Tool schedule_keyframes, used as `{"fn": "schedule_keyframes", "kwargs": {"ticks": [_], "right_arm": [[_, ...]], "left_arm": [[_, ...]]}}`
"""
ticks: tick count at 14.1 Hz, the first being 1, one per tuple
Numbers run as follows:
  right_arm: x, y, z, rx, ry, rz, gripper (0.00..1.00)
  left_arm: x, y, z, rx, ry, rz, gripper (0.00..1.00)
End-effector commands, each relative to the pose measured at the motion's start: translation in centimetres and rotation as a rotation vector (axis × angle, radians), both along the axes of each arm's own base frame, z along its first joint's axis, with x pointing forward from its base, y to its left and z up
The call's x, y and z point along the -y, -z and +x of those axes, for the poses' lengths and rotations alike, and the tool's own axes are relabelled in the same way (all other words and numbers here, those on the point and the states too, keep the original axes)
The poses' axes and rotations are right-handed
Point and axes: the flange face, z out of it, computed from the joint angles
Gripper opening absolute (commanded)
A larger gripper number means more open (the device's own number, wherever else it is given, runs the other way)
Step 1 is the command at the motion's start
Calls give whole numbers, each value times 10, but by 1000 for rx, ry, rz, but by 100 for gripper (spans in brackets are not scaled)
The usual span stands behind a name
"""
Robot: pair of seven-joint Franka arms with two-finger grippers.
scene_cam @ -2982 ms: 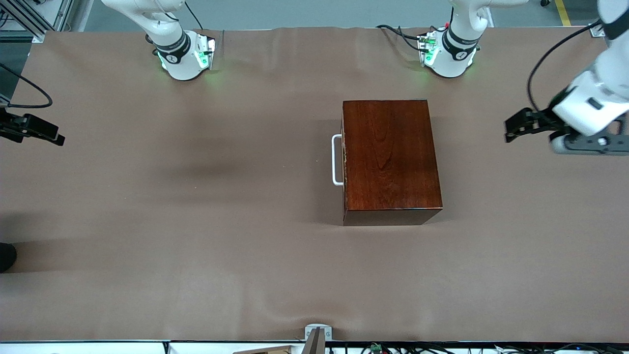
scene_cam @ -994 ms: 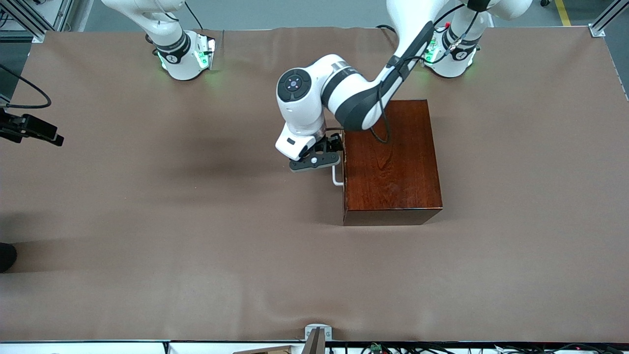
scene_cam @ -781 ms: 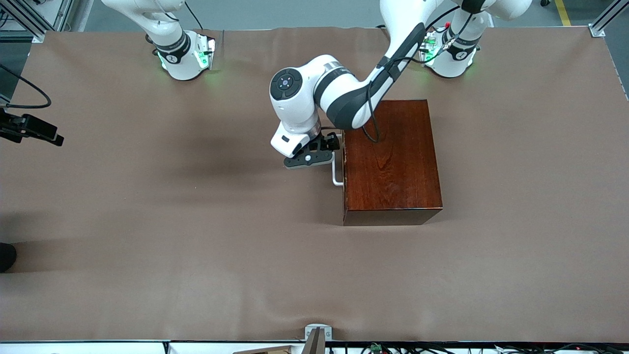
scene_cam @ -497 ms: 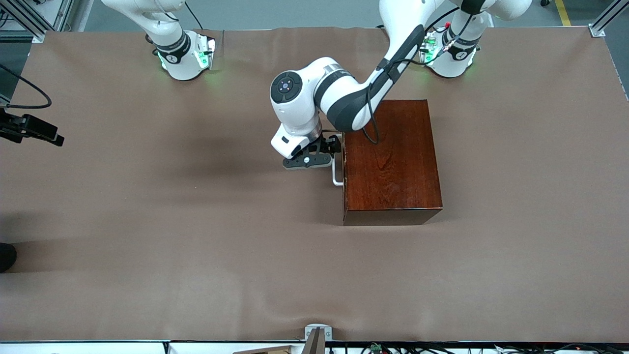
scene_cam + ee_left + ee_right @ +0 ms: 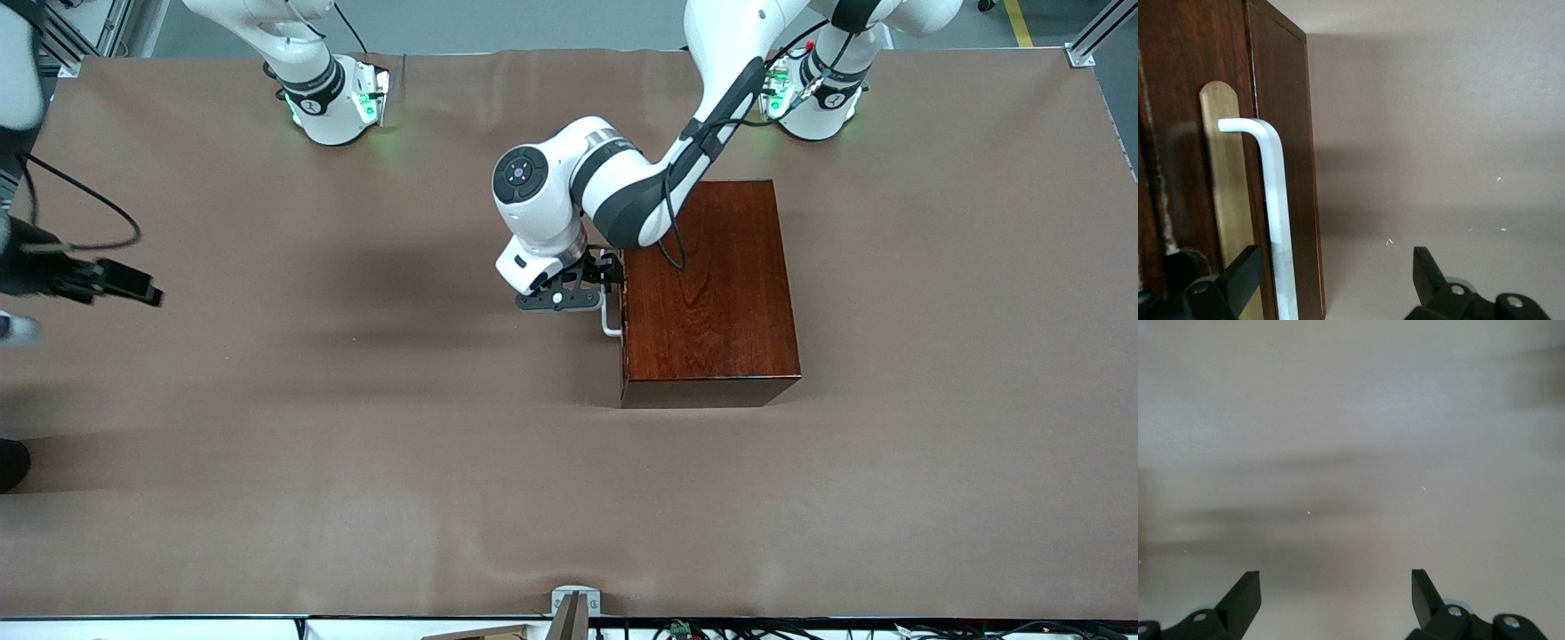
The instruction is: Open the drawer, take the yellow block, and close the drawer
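The dark reddish-brown wooden box stands mid-table with its drawer shut. The white bar handle faces the right arm's end of the table. My left gripper is open at the handle. In the left wrist view the white bar runs between the fingers of the left gripper, close beside one finger that lies over the brass plate. My right gripper is open and empty over bare table at the right arm's end. The yellow block is hidden.
A brown cloth covers the table. Both arm bases stand along the edge farthest from the front camera. A small metal bracket sits at the nearest edge. The left arm's forearm reaches over the box.
My left gripper has shifted slightly along the handle toward the front camera. My right gripper has moved in over the table from the edge. The drawer has stayed shut.
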Motion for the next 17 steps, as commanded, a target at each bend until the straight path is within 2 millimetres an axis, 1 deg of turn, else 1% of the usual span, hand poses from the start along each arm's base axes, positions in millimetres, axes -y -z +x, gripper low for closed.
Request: {"fn": "schedule_keyframes", "kwargs": {"ticks": [1,2,3,6,7,8,9,11,15,17], "right_arm": [[-30,27,17,-16,-31,6,100],[-41,33,19,-27,-51,3,100],[-48,39,18,-47,-60,2,100],[-54,43,16,-77,15,55,100],[-56,43,16,-84,52,79,87],[-61,44,15,-91,69,90,46],[-64,44,14,-97,71,93,43],[-66,45,13,-106,65,94,100],[-65,46,14,-97,56,96,100],[-65,54,12,-113,53,95,100]], "left_arm": [[1,9,1,3,22,25,100],[1,13,0,-2,23,29,100],[2,15,-1,-4,21,29,100],[7,16,-1,3,18,6,100],[12,11,-2,15,22,-21,100],[18,6,-2,32,27,-51,100],[21,2,-2,43,26,-76,100],[28,-1,-1,53,-9,-136,100],[36,-3,0,57,-45,-216,100],[40,-5,-1,44,-64,-254,100]]}}
